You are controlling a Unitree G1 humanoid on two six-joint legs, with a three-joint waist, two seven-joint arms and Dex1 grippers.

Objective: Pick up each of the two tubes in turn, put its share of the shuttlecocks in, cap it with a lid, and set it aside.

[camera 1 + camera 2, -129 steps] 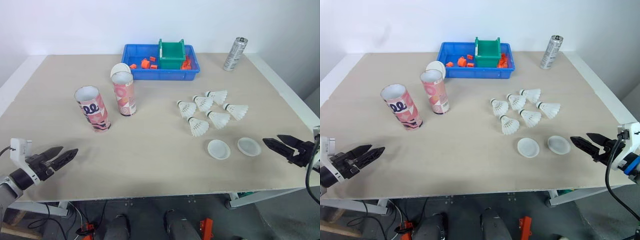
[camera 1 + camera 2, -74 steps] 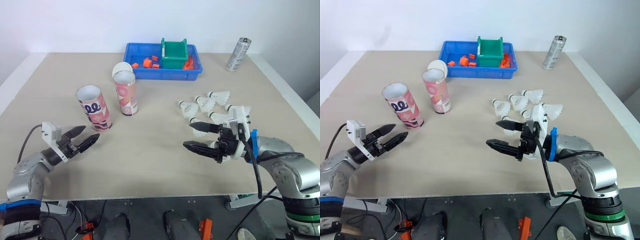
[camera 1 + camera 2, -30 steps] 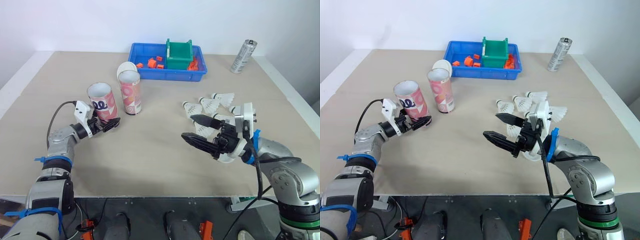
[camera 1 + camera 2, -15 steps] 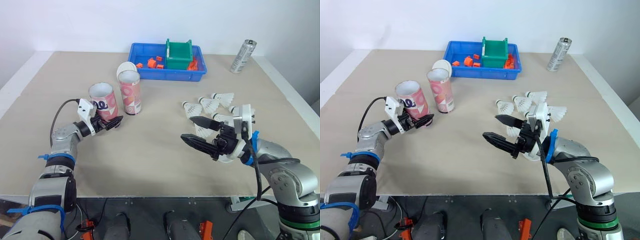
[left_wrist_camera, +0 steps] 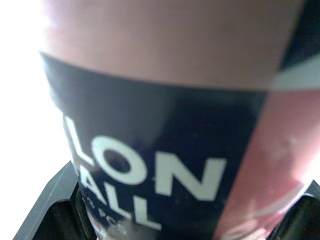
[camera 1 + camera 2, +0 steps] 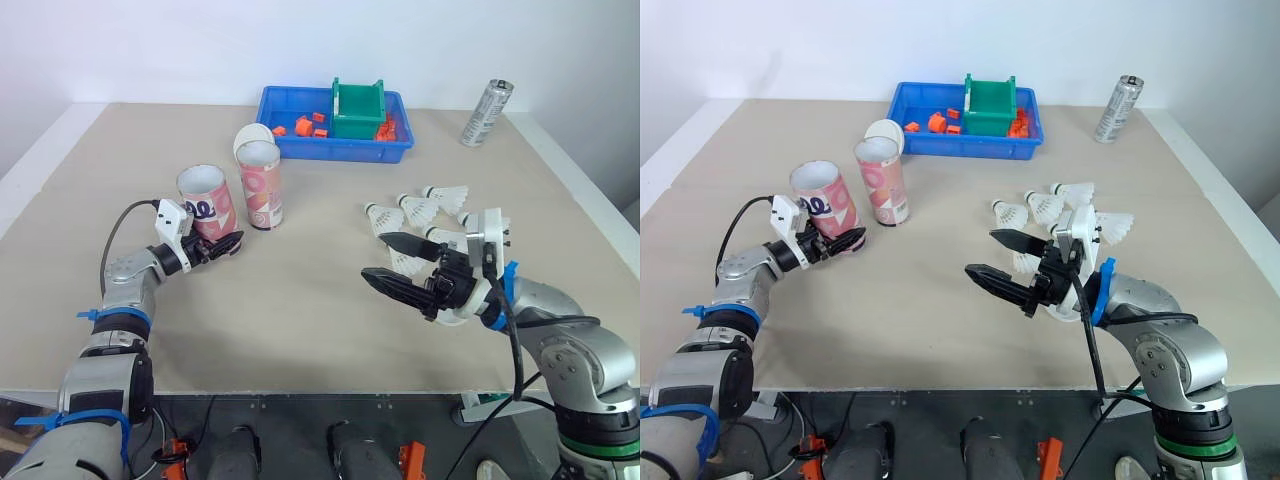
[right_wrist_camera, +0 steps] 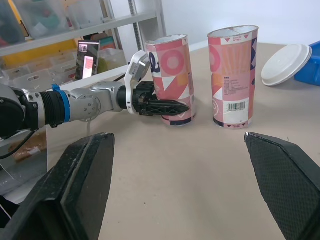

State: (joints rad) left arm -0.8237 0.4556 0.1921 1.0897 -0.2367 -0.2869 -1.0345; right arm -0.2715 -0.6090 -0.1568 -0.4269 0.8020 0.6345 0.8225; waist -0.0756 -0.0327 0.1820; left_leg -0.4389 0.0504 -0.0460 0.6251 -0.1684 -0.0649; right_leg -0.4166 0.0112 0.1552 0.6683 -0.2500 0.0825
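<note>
A blue plastic tray (image 6: 300, 150) sits at the upper centre of the head views. It holds small orange pieces (image 6: 297, 127) and a square green box (image 6: 358, 108). A silver can (image 6: 487, 99) stands upright at the upper right.

The two tubes are left of centre on the beige table (image 6: 300, 310), close together but apart. Both stand on end with the long axis vertical and the open mouth up, showing a white inner wall. They are pink cardboard cylinders with printed patterns; the near tube (image 6: 205, 203) carries dark bands with white lettering, and the far tube (image 6: 260, 187) has a barcode. A round white lid (image 6: 243, 139) is tilted up behind the far tube, by the tray's corner.

The shuttlecocks (image 6: 412, 207) lie on their sides in a loose cluster right of centre. They are white and feathered, with their rounded heads pointing toward the left of the frame.

The left gripper (image 6: 225, 244) is low against the near tube's foot; it has clamped the tube. The right gripper (image 6: 376, 256) hovers at centre right in front of the shuttlecocks, jaws spread wide and holding nothing.
</note>
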